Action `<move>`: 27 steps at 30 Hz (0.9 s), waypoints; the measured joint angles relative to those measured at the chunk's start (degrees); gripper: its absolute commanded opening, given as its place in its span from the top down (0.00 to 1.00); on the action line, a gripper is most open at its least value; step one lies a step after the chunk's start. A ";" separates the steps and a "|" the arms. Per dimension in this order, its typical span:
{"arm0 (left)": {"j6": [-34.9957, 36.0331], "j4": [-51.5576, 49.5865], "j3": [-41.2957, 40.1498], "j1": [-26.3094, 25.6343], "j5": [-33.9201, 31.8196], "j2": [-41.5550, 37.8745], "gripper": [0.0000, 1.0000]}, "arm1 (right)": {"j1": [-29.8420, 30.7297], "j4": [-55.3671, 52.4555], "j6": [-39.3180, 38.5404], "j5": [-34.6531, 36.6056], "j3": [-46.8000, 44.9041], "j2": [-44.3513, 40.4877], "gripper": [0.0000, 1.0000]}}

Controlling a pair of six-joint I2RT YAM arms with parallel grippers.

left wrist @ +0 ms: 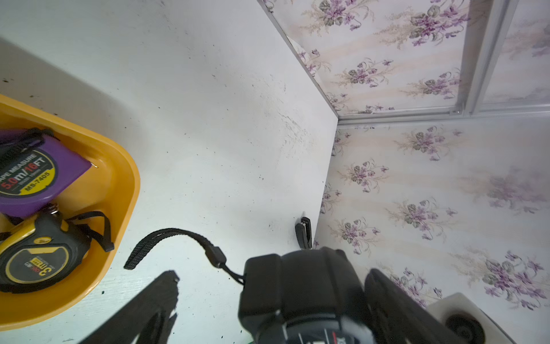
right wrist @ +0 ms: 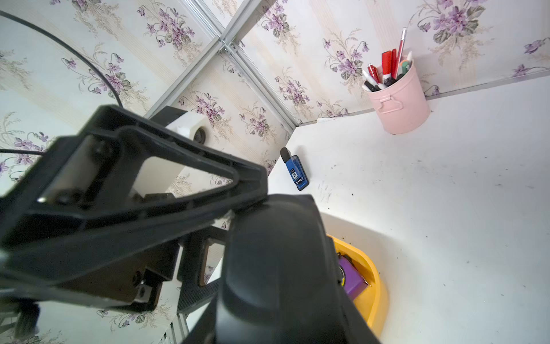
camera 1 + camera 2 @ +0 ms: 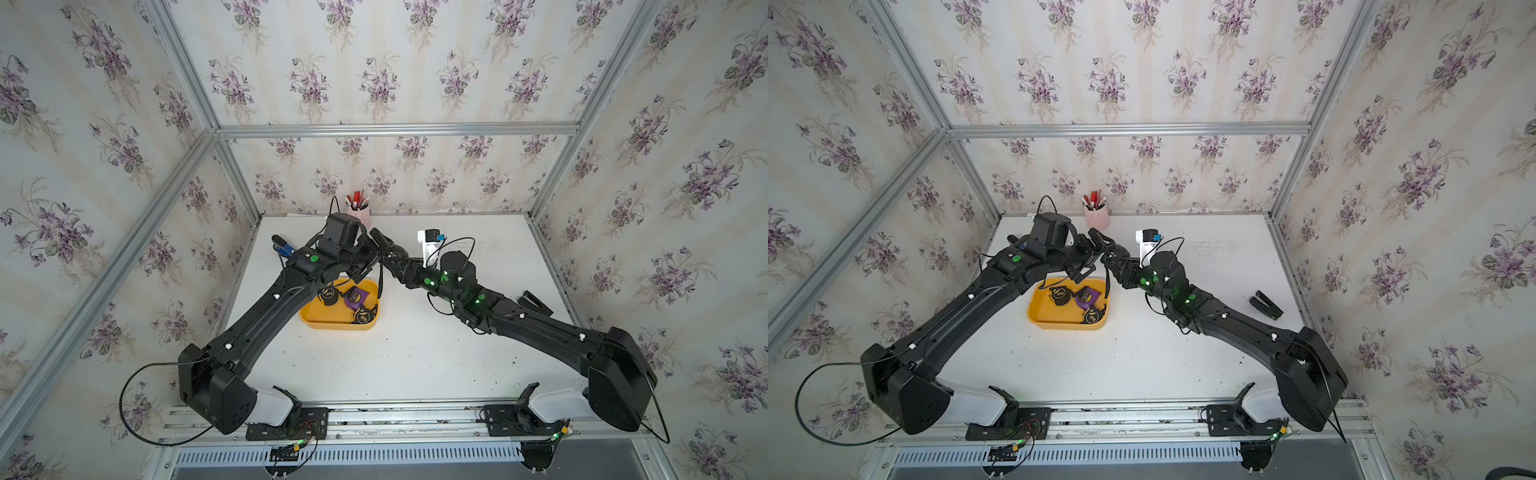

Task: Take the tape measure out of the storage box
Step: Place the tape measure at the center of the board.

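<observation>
The black tape measure [image 1: 297,286] hangs over the box's [image 3: 336,325] far right corner, between the wide-spread left fingers [image 1: 154,300]. The right fingers [image 3: 384,243] seem clamped on it.

I count four tape measures [image 3: 328,295] [image 3: 355,296] [image 3: 365,316] [image 1: 297,286], two staplers [image 3: 284,248] [image 3: 536,302], one yellow storage box [image 3: 332,325] and one pink pen cup [image 3: 360,216].

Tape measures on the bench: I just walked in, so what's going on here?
A handover, it seems, near the yellow storage box. The left claw stands open around a black tape measure with a dangling strap, and the right claw appears shut on it. Three other tape measures lie in the box.
</observation>
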 measured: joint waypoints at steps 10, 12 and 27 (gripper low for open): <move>8.96 -6.05 -2.34 2.05 -4.70 0.02 0.00 | -20.46 -13.35 4.76 3.48 -6.73 -0.79 0.84; 10.71 -7.80 -3.21 2.10 -6.56 0.02 0.00 | -22.36 -15.56 4.76 2.89 -6.97 0.70 0.83; 17.84 -13.79 -7.98 1.97 -10.84 6.67 0.01 | -26.93 -15.26 9.77 -9.11 -6.75 15.26 0.83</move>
